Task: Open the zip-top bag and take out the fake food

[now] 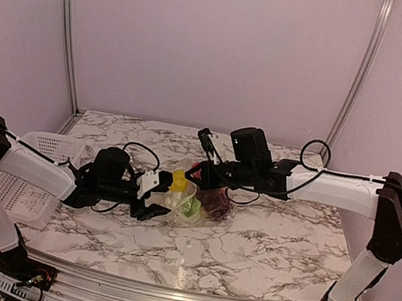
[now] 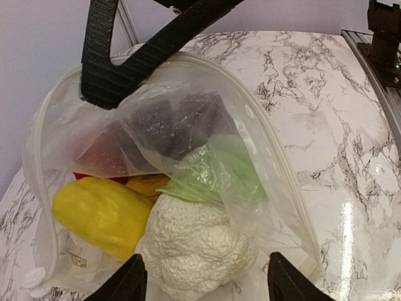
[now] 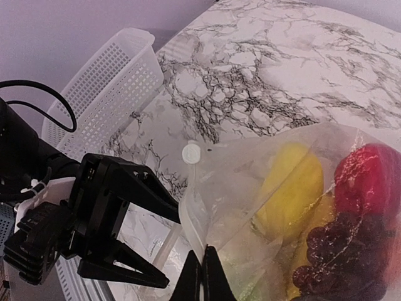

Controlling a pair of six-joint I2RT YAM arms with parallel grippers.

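Marble-veined tabletop point(image 1: 262, 246), pale lilac walls behind. Right of the white lattice basket point(image 1: 27, 175), near it but not touching: zip-top bag point(image 1: 195, 207), lying on its side, mouth turned toward the basket. Reads as already unzipped: gapes wide, zip strip curving round the opening.

Reaching in from the side away from the basket: right gripper point(image 3: 202, 276), fingers pressed together on the upper lip of the plastic, holding it up off the contents. Between basket and bag: left gripper point(image 2: 205, 276), spread wide, gripping nothing, fingertips poised at the mouth on either side of the nearest piece.

Fake food point(image 3: 294, 188) not yet out. Every piece in view sits within the plastic:
- Cream-white knobbly lump point(image 2: 194, 244), nearest the basket, right at the opening.
- Yellow plump oval piece point(image 2: 103, 213) touching the lump.
- Small orange-yellow one point(image 2: 147, 185) tucked behind those two.
- Red round piece point(image 3: 366, 179) and dark grape bunch point(image 3: 332, 251), deepest in, farthest from the basket.

Judged from this: opening half done, removal half not begun. Likely first out, the knobbly lump, since it lies straight between the open fingers. Deeper pieces probably call for tipping or a longer reach.
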